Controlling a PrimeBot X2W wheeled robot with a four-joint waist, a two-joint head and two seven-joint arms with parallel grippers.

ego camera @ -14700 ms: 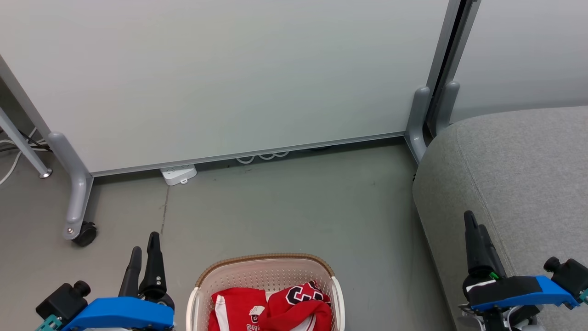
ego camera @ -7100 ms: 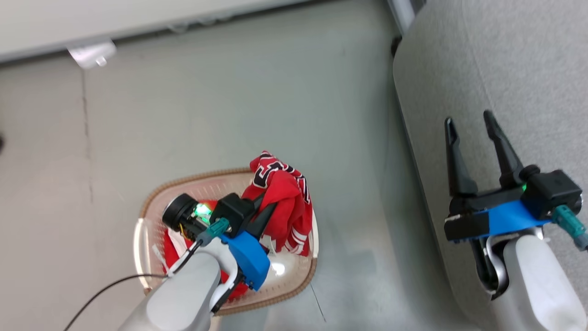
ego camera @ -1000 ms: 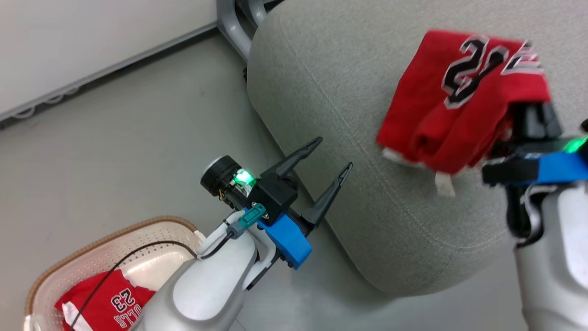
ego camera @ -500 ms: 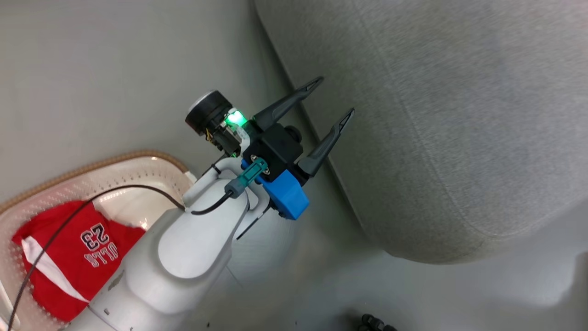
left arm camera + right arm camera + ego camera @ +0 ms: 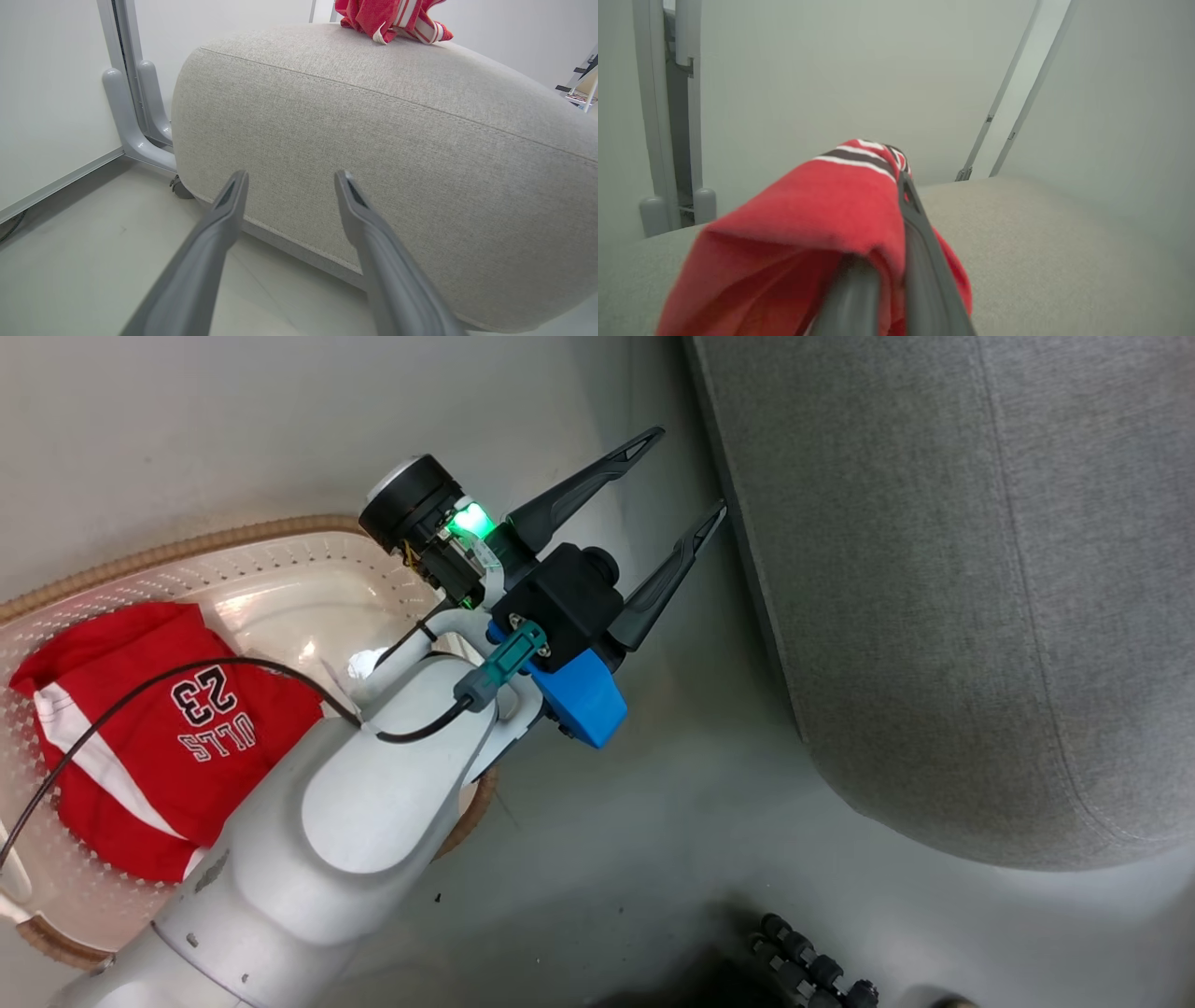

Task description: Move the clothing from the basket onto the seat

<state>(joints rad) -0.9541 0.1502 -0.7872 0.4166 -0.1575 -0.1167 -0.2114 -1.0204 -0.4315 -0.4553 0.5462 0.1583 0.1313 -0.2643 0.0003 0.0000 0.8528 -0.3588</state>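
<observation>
- lying crumpled in basket (image 5: 187, 546), left side of head view: red garment w/ 23 (image 5: 140, 747), white stripe + lettering facing up.
- lower centre of right wrist view: second red garment (image 5: 798, 233), draped over and pinched between fingers of right claw (image 5: 896, 186); striped trim on its top fold.
- same piece at top edge of left wrist view, at top surface of seat (image 5: 373, 140); resting there or just above it, can't tell.
- right claw: closed tight on that fabric, seat's grey top spreading behind it.
- basket: cream, perforated, brown woven rim; set on floor (image 5: 653, 821), near seat w/ a strip of bare floor between.
- seat: grey fabric, right half of head view, rounded edge w/ seam.
- left claw (image 5: 686, 471): upper centre of head view, fingers spread wide, nothing between them; over the floor strip betw. basket and seat, tips aimed at seat's side in left wrist view, not touching it.
- pale forearm (image 5: 355, 821): lower left of head view, covering part of basket's right side; black cable (image 5: 187, 670) looping across red garment w/ 23.
- white partition panel (image 5: 46, 93) + grey panel foot (image 5: 126, 126): left of left wrist view, just beside seat's corner.
</observation>
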